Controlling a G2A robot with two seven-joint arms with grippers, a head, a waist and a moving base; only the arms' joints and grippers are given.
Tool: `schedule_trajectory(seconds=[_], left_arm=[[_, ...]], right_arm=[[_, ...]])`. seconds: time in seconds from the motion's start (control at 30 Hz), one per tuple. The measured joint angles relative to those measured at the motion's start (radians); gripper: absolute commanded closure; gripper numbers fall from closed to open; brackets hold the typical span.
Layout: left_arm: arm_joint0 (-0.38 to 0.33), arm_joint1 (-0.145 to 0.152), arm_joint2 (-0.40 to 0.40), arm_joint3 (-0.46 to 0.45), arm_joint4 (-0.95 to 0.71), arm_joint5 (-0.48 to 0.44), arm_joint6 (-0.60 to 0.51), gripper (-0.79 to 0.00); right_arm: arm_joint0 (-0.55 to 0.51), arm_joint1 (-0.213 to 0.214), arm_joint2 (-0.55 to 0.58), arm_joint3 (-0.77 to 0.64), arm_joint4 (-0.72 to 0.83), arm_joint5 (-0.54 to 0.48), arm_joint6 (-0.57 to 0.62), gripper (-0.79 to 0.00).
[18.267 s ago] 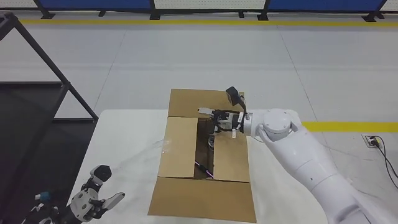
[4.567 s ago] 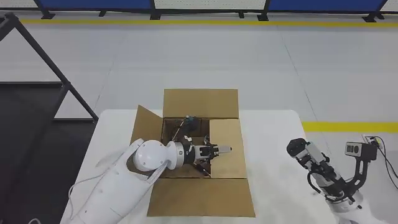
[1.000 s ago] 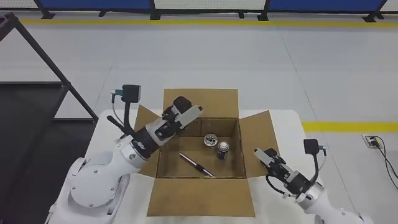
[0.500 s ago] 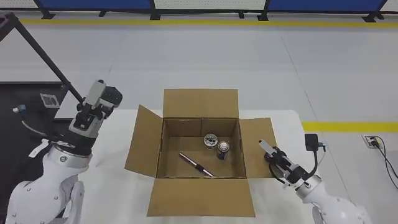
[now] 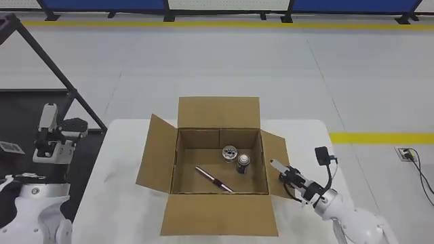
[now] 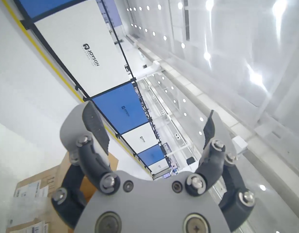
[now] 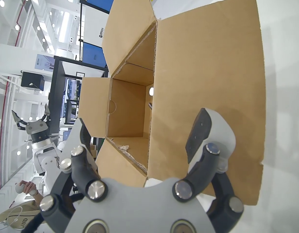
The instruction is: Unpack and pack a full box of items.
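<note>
- Both grippers show in the top view. My right gripper [image 5: 281,171] sits low at the outer edge of the cardboard box [image 5: 219,112], by its right flap. My left gripper [image 5: 49,123] is raised well beyond the left edge of the white table [image 5: 122,190].
- The box stands mid-table with all four flaps folded out. Inside it, a silver-topped can [image 5: 230,152] and a dark can [image 5: 243,161] stand just beside each other near the back right. A silver rod with a black band lies slantwise on the floor.
- From my left wrist, the left gripper [image 6: 151,122] points up toward the ceiling lights [image 6: 207,55], fingers spread wide and holding nothing.
- From my right wrist, the right gripper [image 7: 142,122] is spread and empty, facing the box [image 7: 207,73] across its right flap. I cannot tell whether it touches. The left gripper [image 7: 30,113] stands far off, fingers apart.
</note>
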Motion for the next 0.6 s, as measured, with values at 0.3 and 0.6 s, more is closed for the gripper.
schedule_trajectory(seconds=[0.3,0.6], left_arm=[[0.068,-0.004,-0.002,0.027,-0.029,0.07,0.015,-0.785],[0.127,-0.011,0.016,0.053,-0.071,0.147,0.055,-0.785]], right_arm=[[0.022,0.005,-0.003,0.007,0.021,0.017,-0.024,-0.785],[0.046,0.007,-0.052,0.021,0.005,0.041,-0.022,-0.785]])
